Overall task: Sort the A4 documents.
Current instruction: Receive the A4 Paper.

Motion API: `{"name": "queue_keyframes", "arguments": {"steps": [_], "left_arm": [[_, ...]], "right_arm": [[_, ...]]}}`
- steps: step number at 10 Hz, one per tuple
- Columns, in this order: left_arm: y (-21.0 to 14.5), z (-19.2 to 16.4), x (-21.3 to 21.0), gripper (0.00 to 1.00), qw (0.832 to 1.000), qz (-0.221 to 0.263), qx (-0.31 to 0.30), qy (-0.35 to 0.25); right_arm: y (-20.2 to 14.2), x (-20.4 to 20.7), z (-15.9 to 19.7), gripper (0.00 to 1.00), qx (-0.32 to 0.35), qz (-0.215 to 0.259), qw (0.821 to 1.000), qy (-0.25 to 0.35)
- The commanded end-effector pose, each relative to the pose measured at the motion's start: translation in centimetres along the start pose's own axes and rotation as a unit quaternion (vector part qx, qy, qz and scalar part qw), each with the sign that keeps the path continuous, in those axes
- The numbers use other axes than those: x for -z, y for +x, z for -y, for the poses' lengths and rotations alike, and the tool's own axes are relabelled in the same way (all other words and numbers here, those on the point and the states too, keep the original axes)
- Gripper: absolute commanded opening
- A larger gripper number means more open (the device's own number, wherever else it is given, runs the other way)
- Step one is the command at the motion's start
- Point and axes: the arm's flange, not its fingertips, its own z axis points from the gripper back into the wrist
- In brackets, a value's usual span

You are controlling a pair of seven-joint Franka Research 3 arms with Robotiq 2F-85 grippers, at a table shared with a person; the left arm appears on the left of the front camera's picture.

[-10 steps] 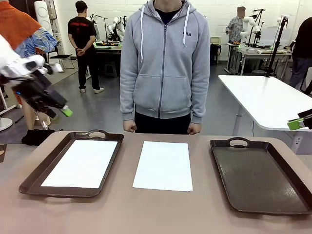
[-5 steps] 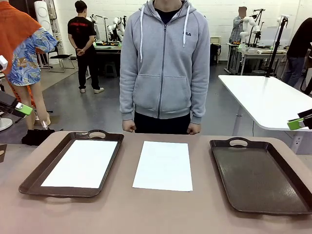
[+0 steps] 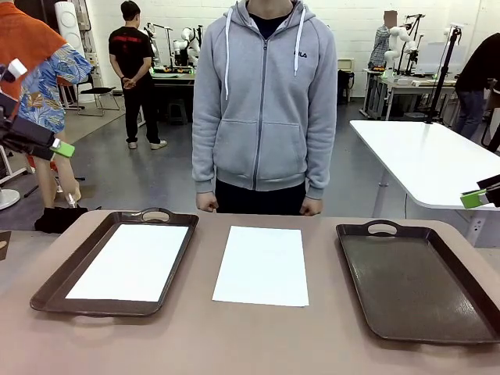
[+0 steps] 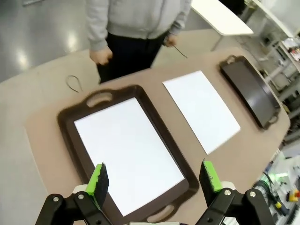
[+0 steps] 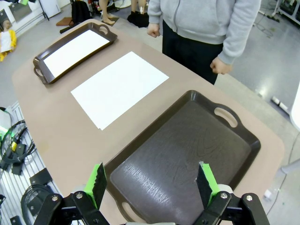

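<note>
Workshop table (image 3: 195,344) carries the paperwork; one A4 document (image 3: 262,264) lies bare at frame centre; a second A4 document (image 3: 131,260) sits inside the left tray (image 3: 69,273); light, limp and flush to the surface, each probably wants lifting by a near edge; left gripper (image 4: 153,174) and right gripper (image 5: 151,177) gape wide, empty; since a second ago the left gripper has retreated to the upper left edge, sheets unmoved.

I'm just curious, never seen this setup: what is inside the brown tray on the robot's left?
A white A4 sheet lies flat inside the tray, covering most of its floor. Whether other sheets lie beneath it cannot be seen.
</note>
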Motion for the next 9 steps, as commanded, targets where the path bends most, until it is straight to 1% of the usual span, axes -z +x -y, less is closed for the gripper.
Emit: {"name": "queue_keyframes", "arguments": {"steps": [1,2,3,4,6,9], "left_arm": [[-2.0,1.3,0.0,1.0,0.999,0.007,-0.001,0.039],[-2.1,1.0,0.2,1.0,1.0,-0.01,0.006,0.021],[-2.1,0.6,0.3,1.0,0.998,-0.032,0.033,-0.03],[-2.2,-0.1,0.4,1.0,0.992,-0.042,0.071,-0.097],[-2.1,-0.1,0.6,1.0,0.989,-0.045,0.086,-0.113],[-2.2,-0.2,0.6,1.0,0.988,-0.042,0.089,-0.117]], "right_arm": [[-0.1,0.2,0.1,1.0,-0.001,0.006,1.0,0.01],[-0.1,0.2,0.1,1.0,-0.001,0.006,1.0,0.01],[-0.1,0.2,0.1,1.0,-0.001,0.006,1.0,0.01],[-0.1,0.2,0.1,1.0,-0.001,0.006,1.0,0.01],[-0.1,0.2,0.1,1.0,-0.001,0.006,1.0,0.01],[-0.1,0.2,0.1,1.0,-0.001,0.006,1.0,0.01]]}}
